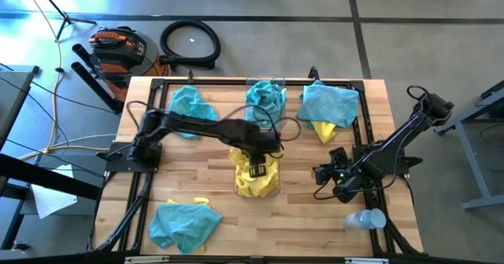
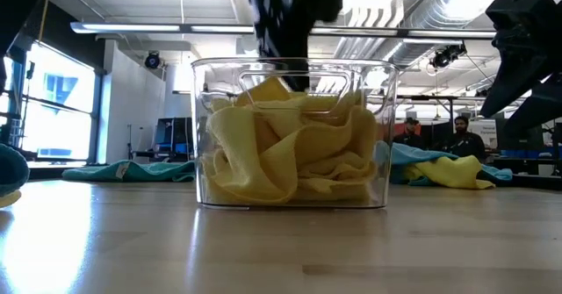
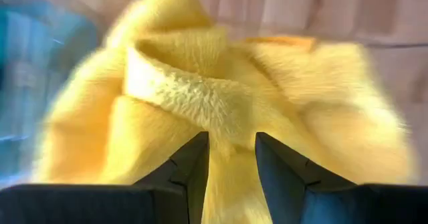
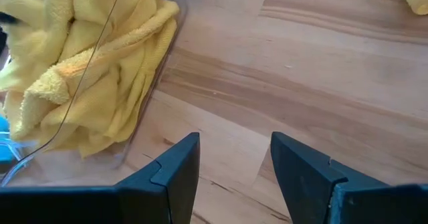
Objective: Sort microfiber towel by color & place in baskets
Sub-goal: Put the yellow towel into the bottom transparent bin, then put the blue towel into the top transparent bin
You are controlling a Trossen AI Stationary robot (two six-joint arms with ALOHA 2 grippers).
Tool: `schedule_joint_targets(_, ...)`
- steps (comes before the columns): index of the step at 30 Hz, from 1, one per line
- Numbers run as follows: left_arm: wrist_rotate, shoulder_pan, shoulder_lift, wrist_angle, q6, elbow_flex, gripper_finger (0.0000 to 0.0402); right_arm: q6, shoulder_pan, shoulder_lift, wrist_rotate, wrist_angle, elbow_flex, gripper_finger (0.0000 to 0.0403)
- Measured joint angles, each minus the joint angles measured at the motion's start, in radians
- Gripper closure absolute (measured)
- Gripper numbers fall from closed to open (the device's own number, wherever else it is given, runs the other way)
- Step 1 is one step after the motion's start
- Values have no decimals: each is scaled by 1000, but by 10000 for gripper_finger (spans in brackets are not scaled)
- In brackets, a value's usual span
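Observation:
The near clear basket [image 1: 275, 187] [image 2: 204, 136] is full of crumpled yellow towels [image 2: 290, 154] [image 4: 100, 70]. My left gripper [image 1: 257, 169] [image 3: 231, 150] hangs over it, pointing down, part open and empty. The far clear basket [image 1: 250, 83] holds a teal towel [image 1: 265, 98]. Loose teal towels lie at far left [image 1: 193, 102], far right [image 1: 331, 102] over a yellow one [image 1: 323, 130], and near left [image 1: 183, 223]. My right gripper [image 1: 324, 173] [image 4: 234, 157] is open, low over bare wood to the right of the near basket. My left gripper has its two fingers apart over a raised fold of the yellow towel [image 3: 231, 127], coming from above and pointing down. The towel lies with the rest of the pile inside the near basket.
A white plastic bottle [image 1: 366, 219] lies near the table's near right corner. Black frame rails [image 1: 236, 80] run along the far edge and both sides. Bare wood lies between the near basket and my right gripper. People [image 2: 457, 129] show in the room beyond.

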Motion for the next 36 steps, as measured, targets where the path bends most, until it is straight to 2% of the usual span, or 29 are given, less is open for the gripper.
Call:
schedule_joint_targets(5,-11,0,-130,-3,53,0,290,-1,0,0,6,9,0,222)
schedule_joint_targets(10,-37,0,-239,-36,136,2,290,-1,0,0,57,18,0,222)
schedule_joint_targets(13,74,1,-306,-5,271,-23,290,0,-11,0,148,23,0,222)
schedule_joint_targets(15,127,6,-360,77,301,-82,290,-1,-39,0,250,21,0,222)
schedule_joint_targets(18,140,49,-453,198,293,-242,293,-20,-105,0,372,24,0,222)
schedule_joint_targets(21,128,120,-560,338,241,-442,295,-157,-198,-3,380,21,6,222)
schedule_joint_targets(25,129,214,-705,481,149,-686,296,-468,-367,-10,305,7,53,222)
schedule_joint_targets(28,127,270,-807,574,105,-827,296,-688,-541,-15,217,-20,111,222)
schedule_joint_targets(33,128,339,-953,639,14,-977,296,-954,-909,-19,-77,-74,176,222)
schedule_joint_targets(36,124,359,-1027,651,-41,-1028,296,-1117,-1112,-19,-229,-31,180,222)
